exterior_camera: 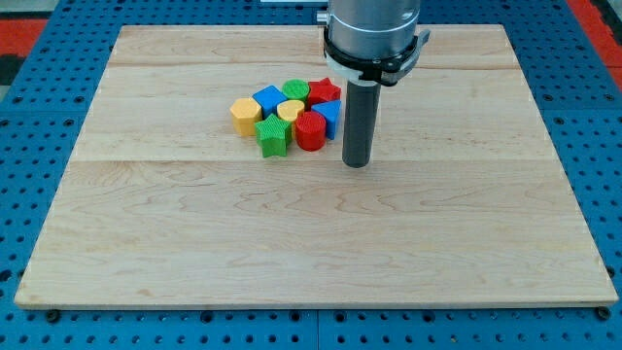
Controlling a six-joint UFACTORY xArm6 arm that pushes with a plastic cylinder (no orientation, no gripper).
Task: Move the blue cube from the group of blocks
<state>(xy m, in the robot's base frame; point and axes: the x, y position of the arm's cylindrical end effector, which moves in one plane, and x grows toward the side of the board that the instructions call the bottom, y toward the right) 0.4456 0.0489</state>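
Observation:
A tight group of blocks lies on the wooden board (311, 243), left of centre towards the view's top. The blue cube (269, 100) sits at the group's upper left, between a yellow block (244, 114), a green block (295, 89) and a yellow heart (290, 110). A green star (274, 137) and a red cylinder (310, 129) form the lower edge. A red star (325, 93) and a second blue block (330, 118) are on the right side. My tip (357, 163) rests just right of and below the group, next to that second blue block, whose right edge shows just left of the rod.
The arm's grey body (374, 34) hangs over the board's top middle. A blue perforated table (29, 194) surrounds the board on all sides, with red patches at the view's top corners.

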